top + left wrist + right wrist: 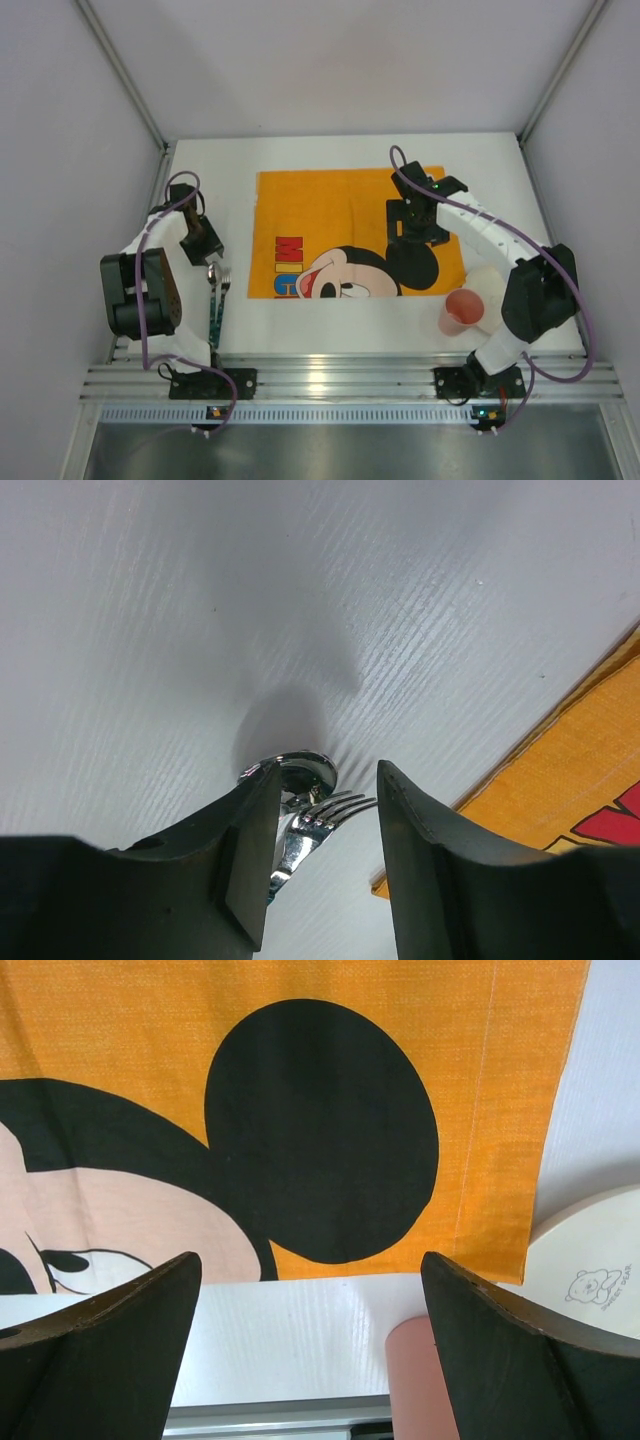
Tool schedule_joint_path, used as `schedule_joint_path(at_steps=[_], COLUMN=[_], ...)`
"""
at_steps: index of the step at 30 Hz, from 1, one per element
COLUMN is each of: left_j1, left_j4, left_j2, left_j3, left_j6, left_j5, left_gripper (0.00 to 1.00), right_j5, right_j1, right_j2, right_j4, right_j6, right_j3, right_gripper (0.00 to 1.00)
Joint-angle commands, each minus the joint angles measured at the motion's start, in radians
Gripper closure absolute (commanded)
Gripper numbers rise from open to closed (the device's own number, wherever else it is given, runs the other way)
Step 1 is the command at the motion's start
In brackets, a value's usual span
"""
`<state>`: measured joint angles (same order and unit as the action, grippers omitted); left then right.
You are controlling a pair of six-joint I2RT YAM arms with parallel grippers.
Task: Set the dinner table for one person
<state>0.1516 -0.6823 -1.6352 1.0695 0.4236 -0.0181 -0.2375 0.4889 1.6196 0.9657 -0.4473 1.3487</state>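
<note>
White and matte, the dinner table (340, 150) lies spread beneath me, my left pincer (205, 245) near its left edge, partly open and empty above the fork (335, 808) and spoon (305, 772), my right pincer (416, 235) spread wide, gripping nothing, over the orange placemat (320, 205) at centre frame.

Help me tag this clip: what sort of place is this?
Probably a robot lab cell, not a home: plain panel walls box in the white dinner table, and the left arm and right arm bolt to an aluminium rail at its near edge.
</note>
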Motion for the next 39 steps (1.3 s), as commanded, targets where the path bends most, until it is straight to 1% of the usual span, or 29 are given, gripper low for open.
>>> schedule_joint_path(at_steps=[1,6,11,12,21,24,26,30,31,34,35,36,39], left_j1=[0.0,0.0,0.002,0.0,0.0,0.0,0.0,0.002,0.0,0.0,0.002,0.0,0.0], left_j4=[-0.008,-0.016,-0.023,-0.025,-0.056,-0.06,-0.059,-0.059,-0.057,-0.059,-0.062,-0.066,-0.077], left_j2=[0.005,-0.003,-0.014,-0.02,-0.04,-0.049,-0.057,-0.074,-0.077,-0.083,-0.083,-0.081,-0.068], left_j3=[0.014,0.001,-0.005,-0.003,0.007,0.012,0.01,0.014,0.015,0.018,0.021,0.023,0.04], left_j6=[-0.003,-0.003,-0.008,-0.008,-0.025,-0.029,-0.031,-0.036,-0.037,-0.04,-0.04,-0.04,-0.037], left_j5=[0.014,0.012,0.009,0.009,0.012,0.009,0.012,0.014,0.012,0.014,0.012,0.012,0.014], left_gripper=[0.52,0.56,0.65,0.65,0.6,0.6,0.62,0.7,0.76,0.87,0.95,0.99,1.0], right_j5=[-0.009,-0.01,-0.01,-0.011,-0.01,-0.01,-0.008,-0.006,-0.005,-0.006,-0.008,-0.006,-0.003], right_j1=[0.013,0.013,0.013,0.013,0.013,0.013,0.013,0.014,0.014,0.016,0.017,0.017,0.019], right_j2=[-0.013,-0.009,-0.004,-0.001,0.002,0.003,0.005,0.006,0.006,0.01,0.008,0.01,0.008], right_j4=[-0.022,-0.027,-0.03,-0.03,-0.035,-0.036,-0.038,-0.041,-0.042,-0.044,-0.044,-0.044,-0.042], right_j6=[-0.005,-0.005,-0.004,-0.004,-0.004,-0.004,-0.007,-0.011,-0.013,-0.014,-0.016,-0.016,-0.016], right_j3=[0.004,-0.002,-0.003,-0.005,-0.008,-0.008,-0.013,-0.017,-0.017,-0.019,-0.019,-0.017,-0.01], right_gripper=[0.09,0.09,0.09,0.1,0.1,0.1,0.1,0.11,0.11,0.11,0.11,0.12,0.12])
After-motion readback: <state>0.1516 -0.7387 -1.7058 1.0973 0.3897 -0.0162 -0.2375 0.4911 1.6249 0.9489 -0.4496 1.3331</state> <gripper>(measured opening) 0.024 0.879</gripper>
